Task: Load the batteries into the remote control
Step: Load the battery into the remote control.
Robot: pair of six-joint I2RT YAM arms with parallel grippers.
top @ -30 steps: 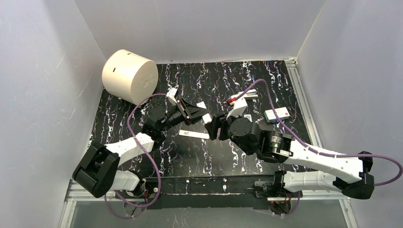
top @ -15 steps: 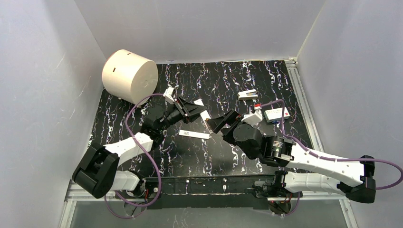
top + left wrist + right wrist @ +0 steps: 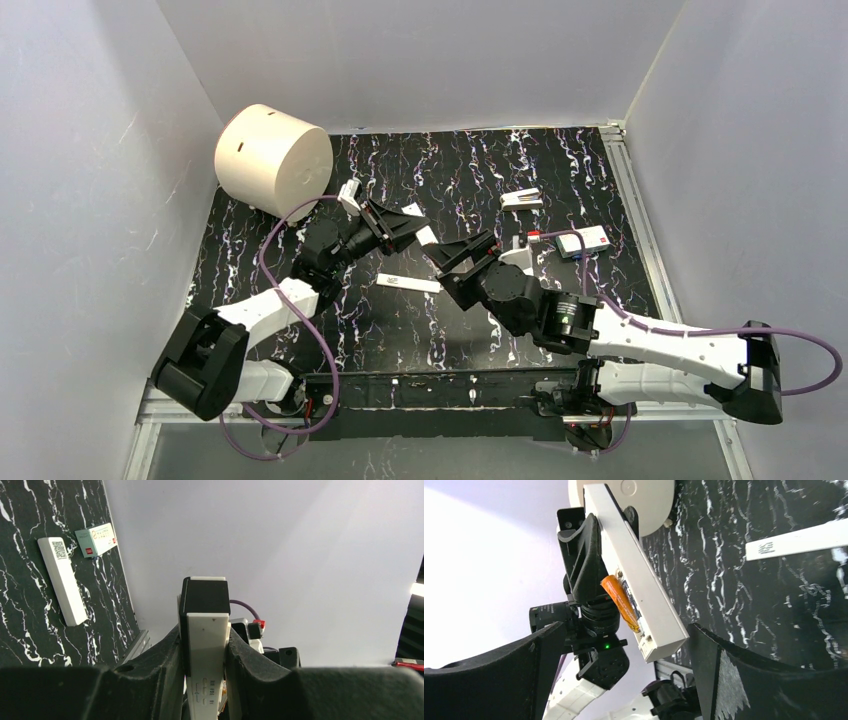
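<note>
Above the middle of the tabletop (image 3: 470, 170), the remote control (image 3: 634, 565) is clamped in the left hand (image 3: 405, 224), an orange battery (image 3: 620, 602) tilted at its recess, while the right hand (image 3: 625, 628) is spread wide, empty, at its 4 o'clock.

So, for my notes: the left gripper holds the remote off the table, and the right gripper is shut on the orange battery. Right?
Not quite. The right gripper is open, holding nothing; the orange battery lies tilted against the back of the remote. The right wrist view shows it. The left gripper does hold the remote off the table.
</note>
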